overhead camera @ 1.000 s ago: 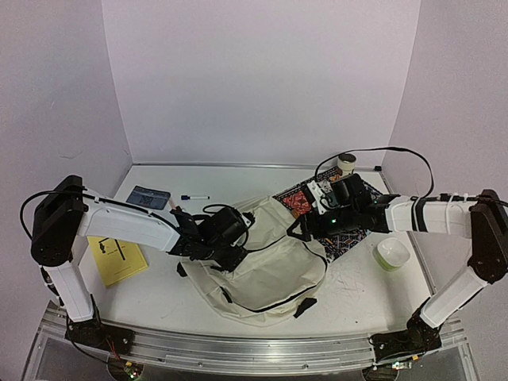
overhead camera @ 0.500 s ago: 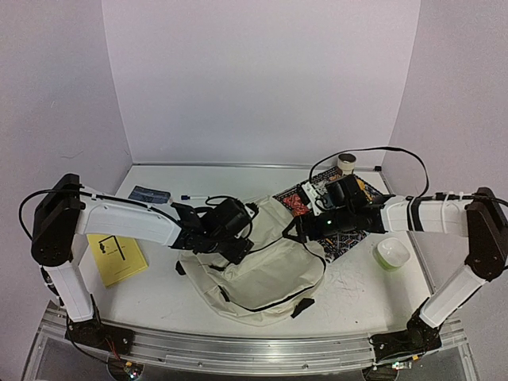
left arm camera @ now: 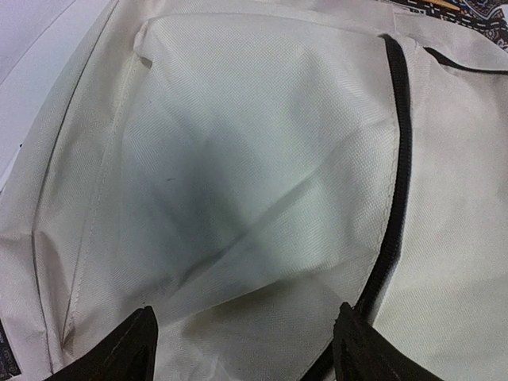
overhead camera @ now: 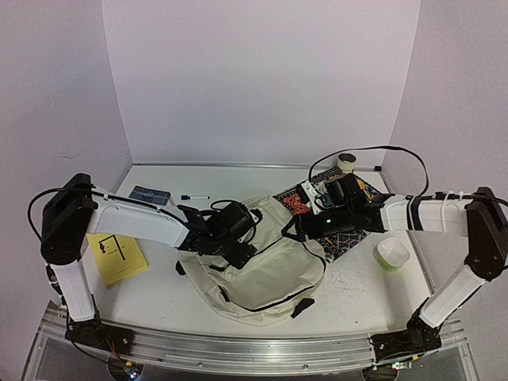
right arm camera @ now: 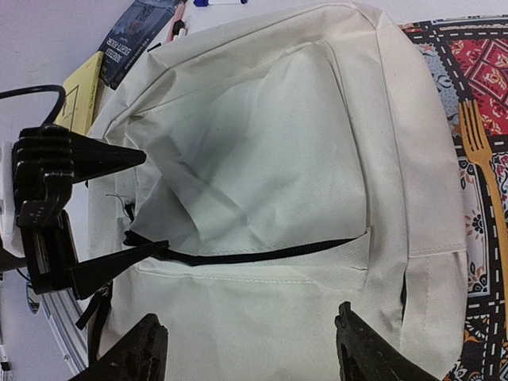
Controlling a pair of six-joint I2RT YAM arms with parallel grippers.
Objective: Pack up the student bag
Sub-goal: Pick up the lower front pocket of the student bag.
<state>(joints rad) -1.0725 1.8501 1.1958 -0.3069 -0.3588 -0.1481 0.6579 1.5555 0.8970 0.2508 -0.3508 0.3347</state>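
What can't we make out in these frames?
- Bag inside: no view shows it; the bag's own fabric covers it.
- Left fingers: the left wrist view shows only their tips, the rest cut by the bottom edge; contact with the bag unclear.
- Mat: in the top view the right arm hides its middle.
- Dark booklet: print too small in the top view; cut by the top edge in the right wrist view.

The student bag is cream with black zipper lines; beside the bag lie a red-and-black patterned mat and a yellow booklet.
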